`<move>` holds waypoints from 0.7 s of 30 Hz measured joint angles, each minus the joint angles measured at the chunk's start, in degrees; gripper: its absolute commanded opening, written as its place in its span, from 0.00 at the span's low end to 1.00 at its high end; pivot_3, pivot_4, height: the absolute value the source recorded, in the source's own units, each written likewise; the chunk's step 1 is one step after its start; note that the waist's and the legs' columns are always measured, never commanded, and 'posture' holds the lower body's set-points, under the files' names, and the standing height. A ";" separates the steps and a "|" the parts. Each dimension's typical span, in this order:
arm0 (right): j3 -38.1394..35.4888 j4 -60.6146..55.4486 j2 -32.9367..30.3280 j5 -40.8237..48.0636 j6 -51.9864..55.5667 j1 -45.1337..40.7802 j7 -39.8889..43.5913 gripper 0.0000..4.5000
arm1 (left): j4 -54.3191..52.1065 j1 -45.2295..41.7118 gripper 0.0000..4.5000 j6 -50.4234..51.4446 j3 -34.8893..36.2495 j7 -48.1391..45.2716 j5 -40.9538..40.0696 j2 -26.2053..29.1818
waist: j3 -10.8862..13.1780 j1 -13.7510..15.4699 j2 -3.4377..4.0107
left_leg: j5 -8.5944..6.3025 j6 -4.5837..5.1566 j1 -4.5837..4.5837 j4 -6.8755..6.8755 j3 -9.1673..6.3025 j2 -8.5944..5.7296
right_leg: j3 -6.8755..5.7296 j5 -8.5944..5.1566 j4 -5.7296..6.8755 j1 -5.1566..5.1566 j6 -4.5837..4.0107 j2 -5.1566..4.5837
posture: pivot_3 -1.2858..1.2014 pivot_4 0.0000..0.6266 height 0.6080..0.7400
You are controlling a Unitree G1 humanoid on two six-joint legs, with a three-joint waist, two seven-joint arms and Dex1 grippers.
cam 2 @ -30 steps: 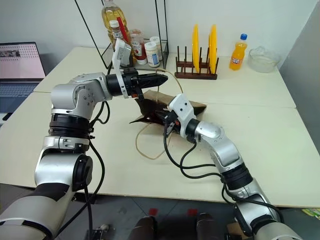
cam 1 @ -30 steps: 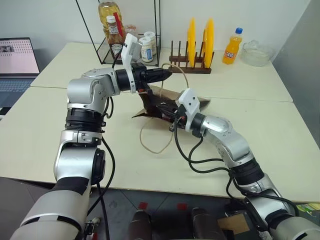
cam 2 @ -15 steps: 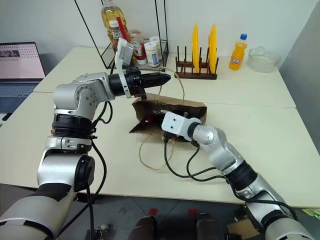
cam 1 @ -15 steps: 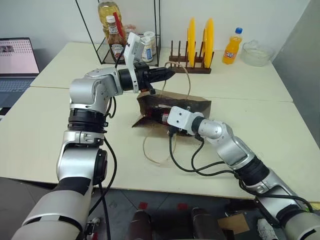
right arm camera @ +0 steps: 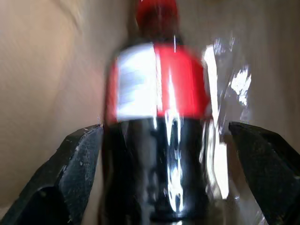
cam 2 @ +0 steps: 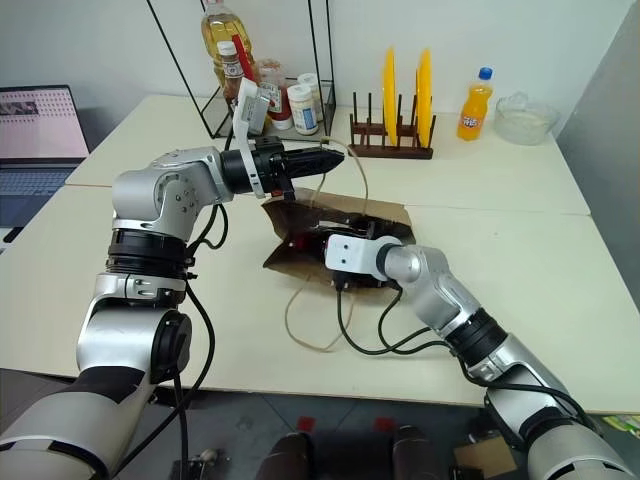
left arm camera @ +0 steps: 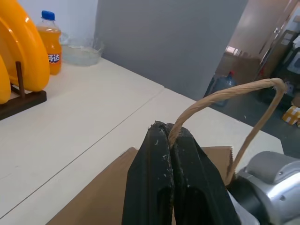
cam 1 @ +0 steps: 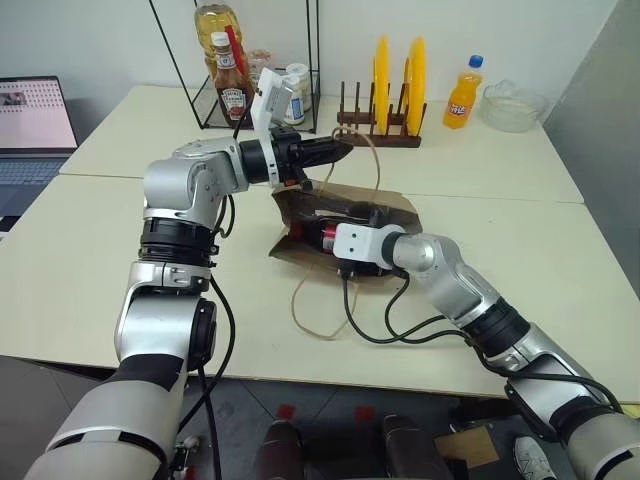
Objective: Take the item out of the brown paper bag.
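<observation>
The brown paper bag point(cam 1: 392, 211) stands on the table, mouth open upwards. My left gripper point(left arm camera: 168, 129) is shut on one cord handle point(left arm camera: 225, 93) and holds it up above the bag. The item, a dark cola bottle point(right arm camera: 159, 93) with a red cap and red label, lies inside the bag and shows in the mouth point(cam 1: 327, 236). My right gripper point(right arm camera: 164, 130) reaches into the bag mouth. It is open, with one finger on each side of the bottle's body. Its fingertips are hidden by the wrist in the head views.
The bag's other handle point(cam 1: 312, 312) loops loose on the table in front. At the back stand an orange soda bottle point(cam 1: 464, 92), yellow plates in a wooden rack point(cam 1: 398, 75), a glass bowl point(cam 1: 513, 105) and a wire rack with condiment bottles point(cam 1: 232, 85). A laptop point(cam 1: 30, 120) sits far left.
My right gripper has opened, rolled and sunk deeper into the bag mouth, around the bottle. The bag has settled flatter. My left gripper has kept its hold in place.
</observation>
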 measured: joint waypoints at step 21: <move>-2.16 1.55 -2.51 -3.80 -10.17 1.27 0.26 0.71 | 0.12 0.91 0.00 -1.68 0.00 3.41 0.18 -0.25 | 0.00 0.02 0.00 | 0.03 -0.06 -0.09 -0.01 -0.01 -0.01 | -0.02 0.00 -0.02 -0.07 0.00 -0.02 | 0.52 0.24 1.00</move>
